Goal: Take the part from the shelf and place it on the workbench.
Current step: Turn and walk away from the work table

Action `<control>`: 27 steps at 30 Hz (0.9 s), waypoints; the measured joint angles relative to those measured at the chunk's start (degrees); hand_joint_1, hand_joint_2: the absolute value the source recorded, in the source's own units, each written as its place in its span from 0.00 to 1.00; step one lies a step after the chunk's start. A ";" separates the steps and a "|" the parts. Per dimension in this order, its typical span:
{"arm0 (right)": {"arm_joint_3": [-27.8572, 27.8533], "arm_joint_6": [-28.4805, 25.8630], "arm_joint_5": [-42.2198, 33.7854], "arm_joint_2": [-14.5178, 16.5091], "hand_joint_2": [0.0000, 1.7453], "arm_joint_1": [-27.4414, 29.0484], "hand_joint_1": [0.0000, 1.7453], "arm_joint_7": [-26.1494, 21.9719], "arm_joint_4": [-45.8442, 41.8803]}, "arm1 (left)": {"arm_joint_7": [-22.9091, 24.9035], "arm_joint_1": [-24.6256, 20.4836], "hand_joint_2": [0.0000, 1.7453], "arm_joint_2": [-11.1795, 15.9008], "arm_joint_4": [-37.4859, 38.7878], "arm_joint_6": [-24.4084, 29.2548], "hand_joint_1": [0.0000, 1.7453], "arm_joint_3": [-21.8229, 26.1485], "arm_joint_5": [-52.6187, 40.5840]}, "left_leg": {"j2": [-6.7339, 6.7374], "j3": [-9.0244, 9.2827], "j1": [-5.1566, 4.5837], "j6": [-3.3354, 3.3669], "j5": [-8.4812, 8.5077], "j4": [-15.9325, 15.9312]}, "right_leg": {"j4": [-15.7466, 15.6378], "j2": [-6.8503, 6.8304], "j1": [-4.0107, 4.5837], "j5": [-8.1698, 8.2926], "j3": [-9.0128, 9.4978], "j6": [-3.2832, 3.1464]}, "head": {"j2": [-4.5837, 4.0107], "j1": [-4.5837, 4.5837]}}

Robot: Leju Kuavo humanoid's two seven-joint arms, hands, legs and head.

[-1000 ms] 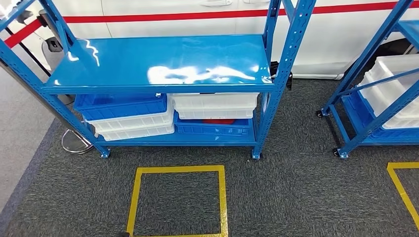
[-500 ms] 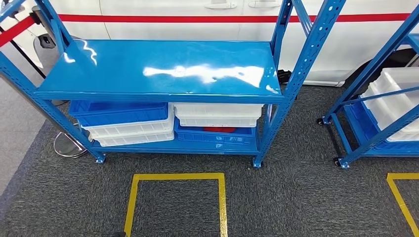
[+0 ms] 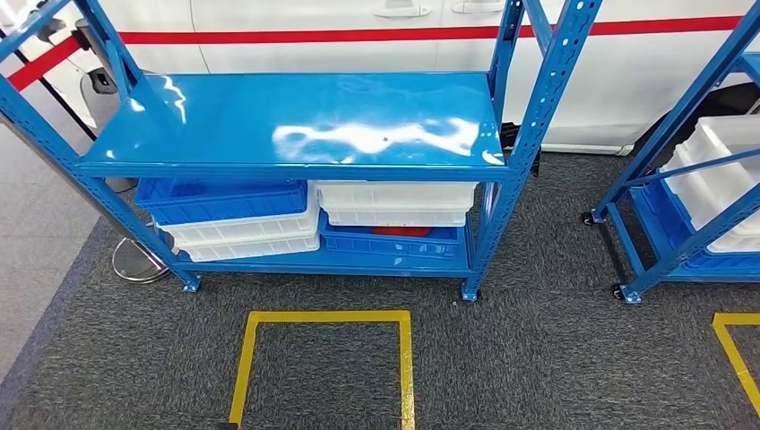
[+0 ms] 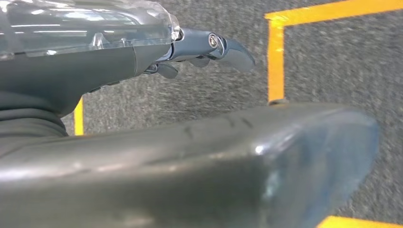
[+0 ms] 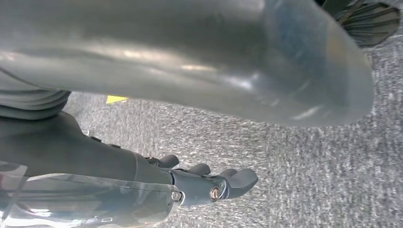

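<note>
Facing the blue steel shelf rack (image 3: 296, 125), the robot is lining up over the yellow taped floor square (image 3: 324, 318). Stacked blue and white plastic bins (image 3: 394, 202) are sitting underneath; something red inside a blue one, possibly the part. Left hand (image 4: 199, 47) and right hand (image 5: 204, 183) are hanging, fingers loosely apart, holding nothing. It's worth squaring up before reaching.

The blue shelf (image 3: 296, 121) stood ahead, its glossy top board bare and open to reach from the front. Perforated uprights (image 3: 547, 107) flanked that board at both front corners. Under the board, stacked blue and white bins (image 3: 237, 219) and (image 3: 394, 204) packed the lower level, leaving little gap above them. In front of the shelf lay open carpet with a yellow floor square (image 3: 323, 367). Right of the shelf, past a carpet gap, stood a second rack (image 3: 681, 179).
</note>
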 joint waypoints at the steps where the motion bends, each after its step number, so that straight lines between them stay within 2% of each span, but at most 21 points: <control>1: 0.00 -0.01 0.00 0.00 0.00 0.00 0.00 0.01 0.00 | 0.01 0.01 0.00 0.00 0.00 0.06 0.00 0.00 -0.02 | 0.08 1.62 0.05 -0.04 0.87 -1.71 | 0.02 -0.04 -0.04 0.27 -0.39 0.17 | 0.00 0.00; 3: -0.01 -0.04 -0.01 0.01 0.00 -0.04 0.00 0.04 -0.01 | 0.03 -0.08 0.00 0.03 0.00 0.15 0.00 0.00 -0.08 | 0.30 7.25 0.09 0.17 3.59 -10.18 | 0.10 -0.13 -0.11 0.83 -0.88 0.66 | 0.01 -0.01; 4: -0.01 -0.09 -0.02 0.03 0.00 -0.05 0.00 0.05 -0.01 | 0.03 -0.20 0.00 0.05 0.00 0.14 0.00 0.00 -0.11 | 0.37 9.57 -0.06 0.49 4.43 -14.04 | 0.13 -0.19 -0.08 1.11 -0.97 0.98 | 0.01 0.00; 5: -0.02 -0.15 -0.03 0.05 0.00 -0.06 0.00 0.06 -0.01 | 0.03 -0.32 0.00 0.08 0.00 0.09 0.00 0.00 -0.13 | 0.40 10.99 -0.24 0.88 4.83 -16.58 | 0.13 -0.26 -0.08 1.39 -1.01 1.36 | 0.01 0.00; 7: -0.02 -0.26 -0.05 0.09 0.00 -0.08 0.00 0.06 0.00 | 0.02 -0.39 0.00 0.11 -0.01 -0.03 0.00 -0.01 -0.15 | 0.36 11.33 -0.66 1.74 5.11 -17.61 | -0.06 -0.35 -0.14 1.96 -0.93 2.18 | 0.00 0.01; 9: -0.02 -0.32 -0.07 0.13 0.00 -0.10 0.00 0.07 0.00 | 0.02 -0.30 0.00 0.09 -0.05 -0.14 0.00 -0.05 -0.15 | 0.38 11.18 -0.63 2.59 5.95 -17.94 | 0.18 -0.27 -0.32 2.02 -1.06 2.91 | 0.00 0.01; 10: -0.02 -0.32 -0.03 0.17 0.00 -0.10 0.00 0.09 0.00 | 0.02 -0.27 0.00 0.08 -0.08 -0.19 0.00 -0.09 -0.15 | 0.40 11.05 -0.58 3.03 6.41 -18.16 | 1.23 -0.17 -0.36 1.09 -1.50 3.13 | 0.00 0.02; 11: -0.02 -0.29 0.13 0.21 0.00 -0.09 0.00 0.13 0.00 | 0.03 -0.28 0.00 0.07 -0.10 -0.22 0.00 -0.16 -0.15 | 0.41 10.83 -0.56 3.41 6.85 -18.33 | 3.47 -0.04 -0.39 -0.66 -2.42 3.26 | 0.00 0.02; 13: 0.03 -0.08 1.05 0.26 0.00 -0.07 0.00 0.42 0.00 | 0.07 -0.26 0.00 0.07 -0.13 -0.23 0.00 -0.35 -0.15 | 0.30 10.20 -0.76 3.87 7.30 -18.27 | 10.23 0.18 -0.38 -5.12 -4.99 3.35 | 0.01 0.02; 14: 0.14 0.12 1.73 0.25 0.00 -0.06 0.00 0.66 0.00 | 0.10 -0.23 0.00 0.08 -0.13 -0.23 0.00 -0.45 -0.15 | 0.15 9.88 -0.87 3.94 7.45 -18.17 | 13.22 0.25 -0.37 -6.58 -5.98 3.38 | 0.01 0.01; 15: 0.32 0.34 2.39 0.25 0.00 -0.06 0.00 0.94 0.00 | 0.14 -0.22 0.00 0.09 -0.13 -0.22 0.00 -0.56 -0.15 | -0.10 9.61 -0.95 3.95 7.56 -18.03 | 14.57 0.30 -0.37 -6.95 -6.13 3.37 | 0.01 0.01; 16: 0.56 0.55 2.92 0.24 0.00 -0.06 0.00 1.19 0.00 | 0.17 -0.21 0.00 0.09 -0.13 -0.22 0.00 -0.67 -0.15 | -0.46 9.40 -1.00 3.92 7.64 -17.86 | 13.90 0.38 -0.37 -6.28 -5.25 3.30 | 0.01 0.01; 17: 0.80 0.70 3.30 0.24 0.00 -0.07 0.00 1.43 0.00 | 0.19 -0.24 0.00 0.08 -0.13 -0.22 0.00 -0.77 -0.15 | -0.90 9.29 -1.02 3.86 7.68 -17.66 | 11.22 0.71 -0.35 -4.81 -3.39 3.14 | 0.01 0.01; 19: 1.17 0.92 3.73 0.21 0.00 -0.04 0.00 1.79 0.00 | 0.19 -0.40 0.00 -0.02 -0.16 -0.22 0.00 -0.91 -0.15 | -1.84 9.00 -1.06 3.58 7.61 -17.16 | 3.89 2.77 -0.27 -2.29 0.98 2.57 | 0.01 0.01; 21: 1.45 1.06 3.91 0.15 0.00 -0.01 0.00 2.03 0.00 | 0.17 -0.61 0.00 -0.12 -0.21 -0.22 0.00 -0.95 -0.15 | -2.81 8.44 -0.96 2.97 7.59 -16.81 | 0.17 4.13 -0.08 -1.82 2.97 2.13 | 0.01 0.01; 23: 1.61 1.11 3.96 0.11 0.00 -0.09 0.00 2.27 0.00 | 0.14 -0.67 0.00 -0.12 -0.22 -0.23 0.00 -0.97 -0.16 | -3.84 8.08 -0.77 2.20 7.76 -16.89 | -0.32 3.31 0.04 -1.86 3.15 1.72 | 0.01 0.01; 24: 1.64 1.11 3.96 0.12 0.00 -0.15 0.00 2.40 0.00 | 0.12 -0.63 0.00 -0.07 -0.22 -0.24 0.00 -0.98 -0.16 | -3.86 7.99 -0.73 1.88 7.62 -16.74 | -0.70 2.69 -0.03 -1.73 3.31 1.38 | 0.01 0.01; 25: 1.67 1.11 3.96 0.14 0.00 -0.19 0.00 2.51 0.00 | 0.09 -0.61 0.00 -0.02 -0.22 -0.32 0.00 -0.99 -0.18 | -3.37 7.54 -0.75 1.58 6.99 -15.85 | -1.11 2.02 -0.19 -1.57 3.48 1.04 | 0.01 0.00; 27: 1.70 1.07 3.96 0.17 0.00 -0.12 0.00 2.76 0.00 | 0.06 -0.70 0.00 0.08 -0.23 -0.57 0.00 -1.02 -0.22 | -1.53 4.91 -0.56 1.01 4.03 -10.61 | -1.66 0.55 -0.36 -1.42 3.72 0.54 | 0.00 -0.01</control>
